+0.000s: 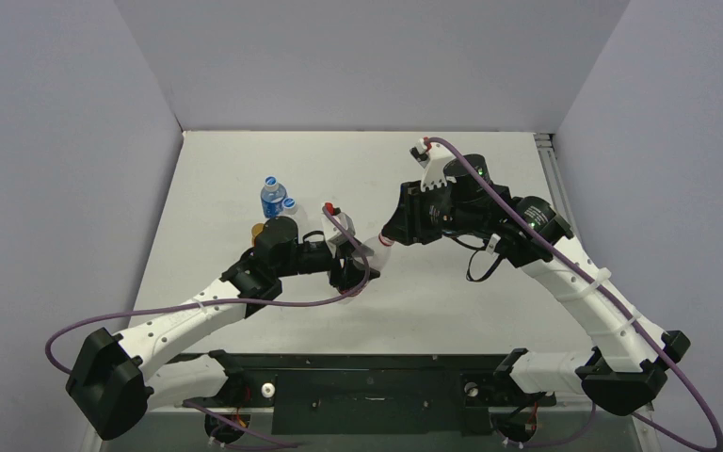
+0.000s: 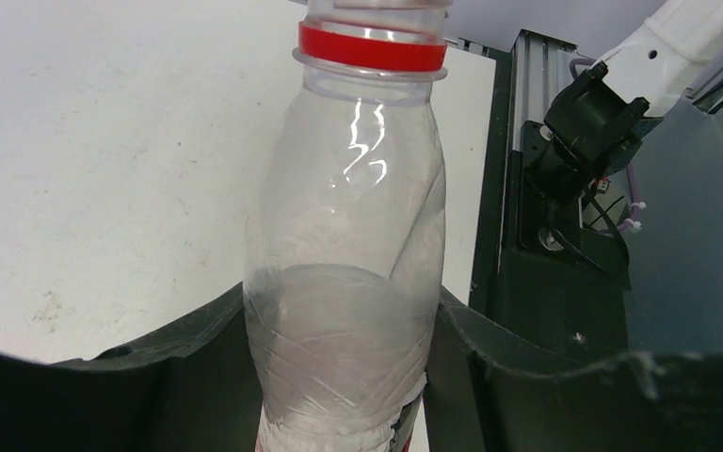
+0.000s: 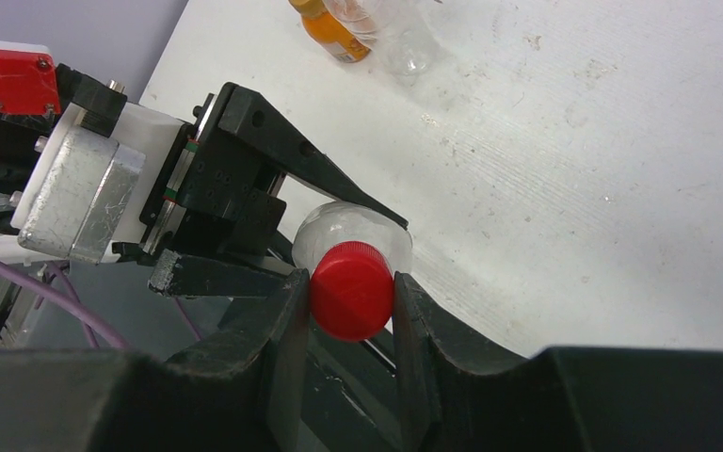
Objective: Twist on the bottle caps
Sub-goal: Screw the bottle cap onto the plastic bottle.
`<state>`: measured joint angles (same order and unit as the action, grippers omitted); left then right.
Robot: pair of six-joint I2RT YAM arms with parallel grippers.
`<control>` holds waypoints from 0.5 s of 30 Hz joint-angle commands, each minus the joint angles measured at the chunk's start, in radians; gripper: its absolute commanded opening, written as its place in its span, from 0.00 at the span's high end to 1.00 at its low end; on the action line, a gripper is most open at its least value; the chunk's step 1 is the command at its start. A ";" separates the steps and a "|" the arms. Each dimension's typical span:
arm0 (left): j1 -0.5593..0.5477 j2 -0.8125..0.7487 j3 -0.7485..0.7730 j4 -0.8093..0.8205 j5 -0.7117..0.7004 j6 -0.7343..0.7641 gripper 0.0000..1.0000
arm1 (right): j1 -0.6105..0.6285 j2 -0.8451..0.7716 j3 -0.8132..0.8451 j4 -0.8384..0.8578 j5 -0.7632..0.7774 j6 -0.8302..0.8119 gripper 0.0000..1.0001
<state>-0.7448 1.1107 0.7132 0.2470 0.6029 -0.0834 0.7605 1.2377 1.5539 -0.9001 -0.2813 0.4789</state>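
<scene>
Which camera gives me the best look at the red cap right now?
Right wrist: the red cap sits large and unobstructed, pinched in the right gripper at the mouth of the clear bottle. Left wrist crops it off above the red neck ring. Top external shows barely a speck.

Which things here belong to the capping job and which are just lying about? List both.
In the job: red cap, clamped in the jaws of the right gripper; clear bottle, held in the jaws of the left gripper.
Lying about: blue-labelled bottle and orange bottle, toward the left side of the table.
</scene>
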 commanded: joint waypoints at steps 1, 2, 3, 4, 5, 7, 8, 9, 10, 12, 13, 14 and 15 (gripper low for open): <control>-0.008 -0.002 0.034 0.181 -0.029 -0.003 1.00 | 0.037 0.030 0.021 -0.065 -0.056 -0.010 0.70; -0.007 -0.002 0.033 0.180 -0.028 -0.002 1.00 | 0.037 0.031 0.021 -0.065 -0.056 -0.010 0.70; -0.007 -0.001 0.033 0.180 -0.026 -0.001 1.00 | 0.036 0.032 0.024 -0.066 -0.055 -0.010 0.69; -0.009 -0.001 0.034 0.180 -0.026 0.000 1.00 | 0.037 0.033 0.025 -0.068 -0.055 -0.011 0.68; -0.010 0.000 0.034 0.180 -0.026 0.001 1.00 | 0.036 0.035 0.029 -0.070 -0.055 -0.011 0.67; -0.011 0.000 0.035 0.178 -0.026 0.004 1.00 | 0.037 0.039 0.032 -0.071 -0.055 -0.012 0.65; -0.010 0.002 0.035 0.178 -0.026 0.006 1.00 | 0.037 0.039 0.033 -0.072 -0.055 -0.012 0.64; -0.012 0.002 0.035 0.176 -0.026 0.007 1.00 | 0.037 0.040 0.036 -0.072 -0.056 -0.013 0.62; -0.012 0.003 0.035 0.176 -0.025 0.009 1.00 | 0.036 0.041 0.037 -0.074 -0.055 -0.013 0.62; -0.012 0.005 0.035 0.176 -0.025 0.010 1.00 | 0.037 0.045 0.044 -0.076 -0.055 -0.013 0.61; -0.013 0.007 0.036 0.175 -0.025 0.012 1.00 | 0.037 0.046 0.047 -0.077 -0.055 -0.013 0.60; -0.014 0.008 0.037 0.175 -0.024 0.013 1.00 | 0.037 0.047 0.049 -0.077 -0.055 -0.013 0.59; -0.016 0.007 0.036 0.174 -0.024 0.014 1.00 | 0.036 0.049 0.050 -0.078 -0.055 -0.014 0.59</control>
<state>-0.7525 1.1187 0.7113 0.3260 0.5892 -0.0811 0.7879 1.2781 1.5681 -0.9630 -0.3054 0.4656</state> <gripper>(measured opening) 0.479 0.404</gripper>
